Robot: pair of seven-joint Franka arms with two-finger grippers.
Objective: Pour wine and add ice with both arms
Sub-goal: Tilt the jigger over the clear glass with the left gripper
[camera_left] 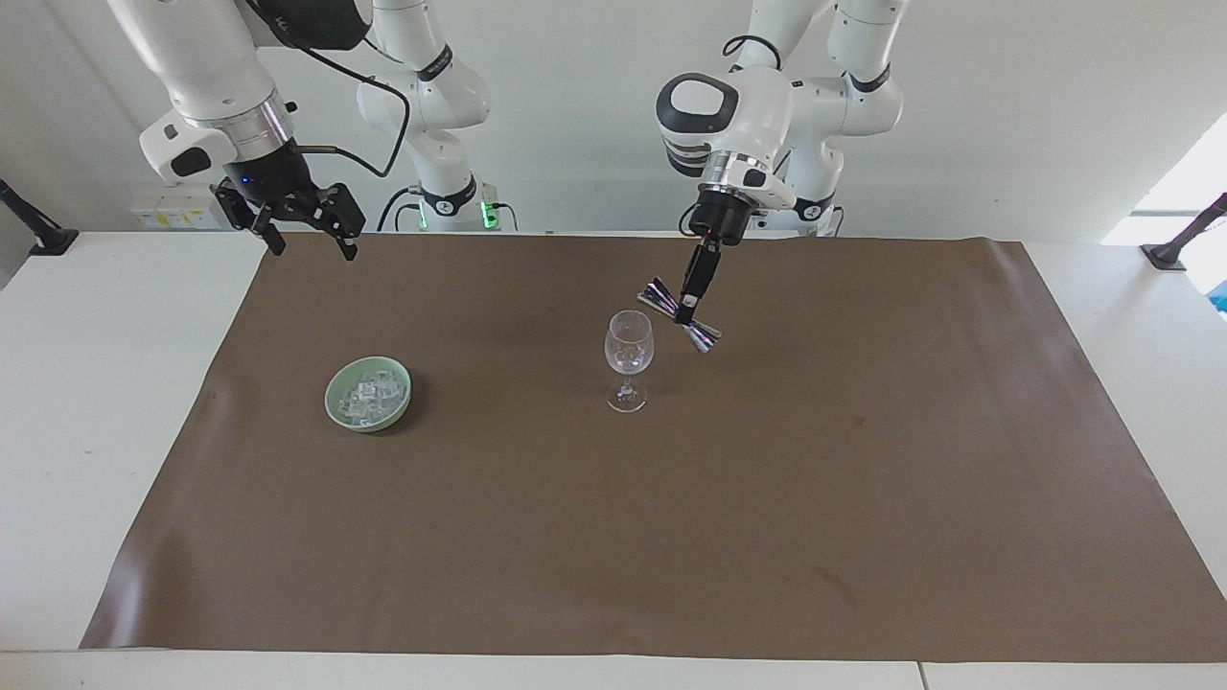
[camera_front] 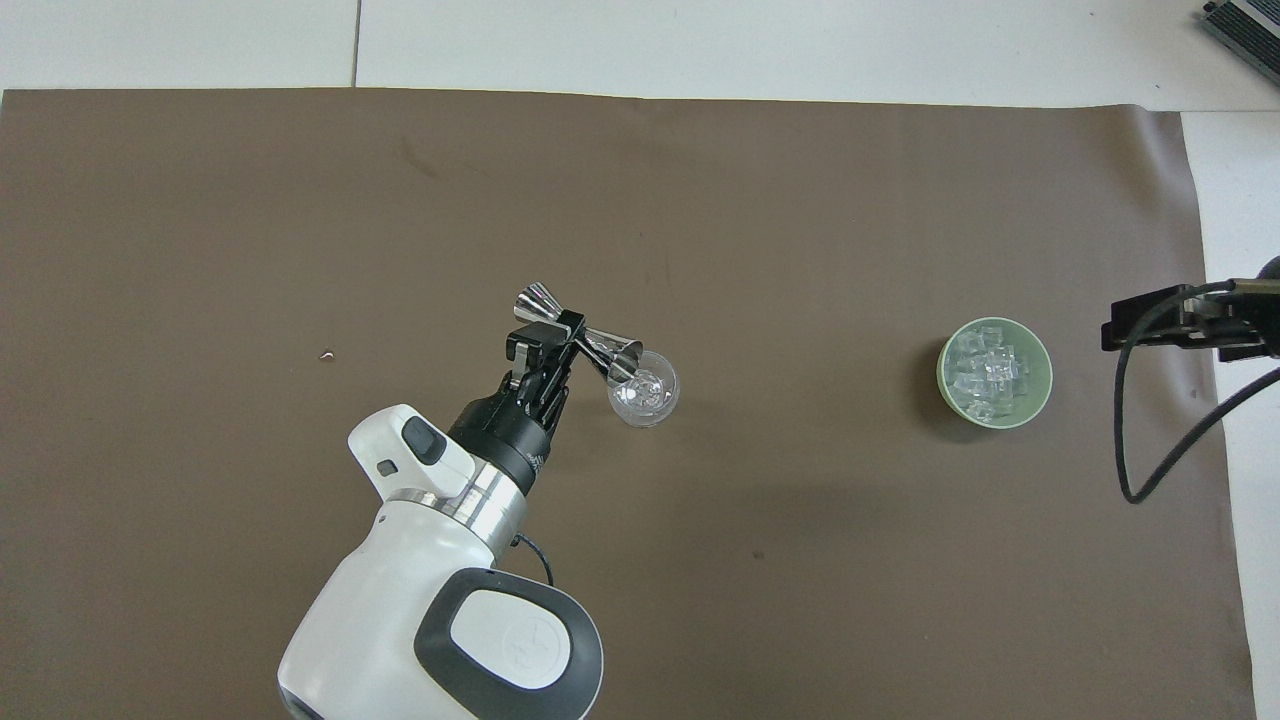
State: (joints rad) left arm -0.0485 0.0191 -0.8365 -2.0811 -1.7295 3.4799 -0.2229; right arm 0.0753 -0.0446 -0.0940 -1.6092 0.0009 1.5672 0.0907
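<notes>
From across the bench, the left pincer is clamped on a shiny metal jigger, tipped beside the rim of the wine glass, while the right pincer waits in the air with its fingers apart, over the mat's edge at the right arm's end. From above, the jigger's lower cup hangs over the glass, and the ice sits in a heap in the pale green bowl on the brown mat, toward the right arm's end.

No readable text, label, brand, number or sign anywhere; faint emblem on left arm's grey cap illegible.
</notes>
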